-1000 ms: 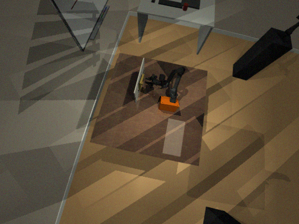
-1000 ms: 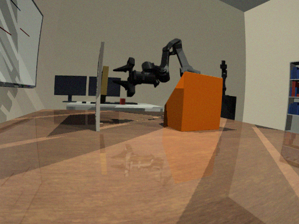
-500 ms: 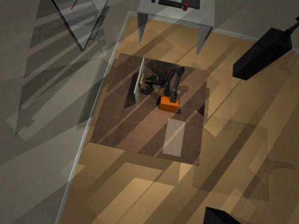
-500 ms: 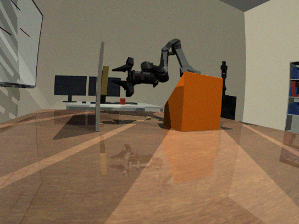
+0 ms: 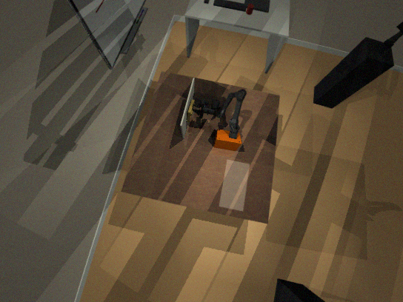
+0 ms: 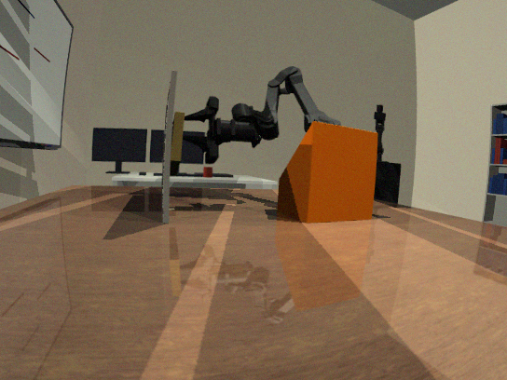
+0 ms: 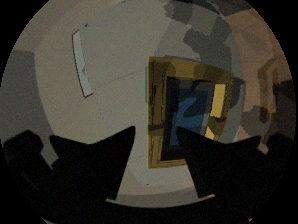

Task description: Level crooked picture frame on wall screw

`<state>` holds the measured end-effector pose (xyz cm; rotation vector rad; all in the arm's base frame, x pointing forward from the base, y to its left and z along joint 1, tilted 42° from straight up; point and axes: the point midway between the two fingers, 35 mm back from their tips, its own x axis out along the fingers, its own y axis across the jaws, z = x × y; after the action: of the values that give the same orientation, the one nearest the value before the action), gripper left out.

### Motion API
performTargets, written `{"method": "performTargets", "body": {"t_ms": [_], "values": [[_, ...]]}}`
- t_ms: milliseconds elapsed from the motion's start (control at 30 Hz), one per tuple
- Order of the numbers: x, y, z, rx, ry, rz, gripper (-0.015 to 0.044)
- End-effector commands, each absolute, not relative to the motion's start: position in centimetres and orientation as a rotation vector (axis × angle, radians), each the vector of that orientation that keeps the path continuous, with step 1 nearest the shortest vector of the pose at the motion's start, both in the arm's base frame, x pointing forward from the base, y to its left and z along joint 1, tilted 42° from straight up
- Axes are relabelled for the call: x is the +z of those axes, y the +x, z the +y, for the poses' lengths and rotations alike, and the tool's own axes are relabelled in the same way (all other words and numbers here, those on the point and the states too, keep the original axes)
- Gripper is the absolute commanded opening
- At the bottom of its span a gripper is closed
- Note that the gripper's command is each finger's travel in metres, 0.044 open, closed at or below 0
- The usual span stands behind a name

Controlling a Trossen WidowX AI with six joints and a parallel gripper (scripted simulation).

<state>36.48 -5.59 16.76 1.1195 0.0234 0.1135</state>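
The picture frame (image 5: pixel 190 109) (image 6: pixel 177 135) (image 7: pixel 156 95), gold around a blue picture, hangs on the pale upright panel (image 5: pixel 184 126) (image 6: pixel 166 191) (image 7: pixel 112 105). The wrist view is rolled, with the tabletop side at the right, so its tilt is hard to judge. The screw and notched strip are hidden. My gripper (image 6: pixel 184 127) (image 7: pixel 156 129) is open, its fingers one above the other, close in front of the frame. In the wrist view one fingertip lies beyond the frame's upper bar and the other overlaps the picture. I cannot tell whether they touch it.
The arm stands by an orange block (image 5: pixel 227 143) (image 6: pixel 342 177), across from the panel. A pale rectangle (image 5: pixel 234 185) lies on the brown surface (image 5: pixel 167 178). A white desk (image 5: pixel 237 20) with monitors (image 6: pixel 119 144) and a red cup (image 5: pixel 250 9) (image 6: pixel 208 171) is behind.
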Motion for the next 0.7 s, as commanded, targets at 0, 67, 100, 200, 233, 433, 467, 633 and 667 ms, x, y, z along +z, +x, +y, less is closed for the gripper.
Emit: {"method": "performTargets", "body": {"t_ms": [0,67,100,200,233,433,467,633,667], "values": [[16.91,37.28,-5.57,0.114,1.112,0.019,0.0260],[16.91,37.61,-5.52,0.114,1.112,0.019,0.0260],[16.91,37.77,-5.49,0.114,1.112,0.019,0.0260],[16.91,38.01,-5.45,0.114,1.112,0.018,0.0260],[16.91,38.01,-5.45,0.114,1.112,0.018,0.0260],[16.91,38.01,-5.45,0.114,1.112,0.018,0.0260],[16.91,38.01,-5.45,0.114,1.112,0.018,0.0260],[16.91,38.01,-5.45,0.114,1.112,0.018,0.0260],[16.91,38.01,-5.45,0.114,1.112,0.018,0.0260]]}}
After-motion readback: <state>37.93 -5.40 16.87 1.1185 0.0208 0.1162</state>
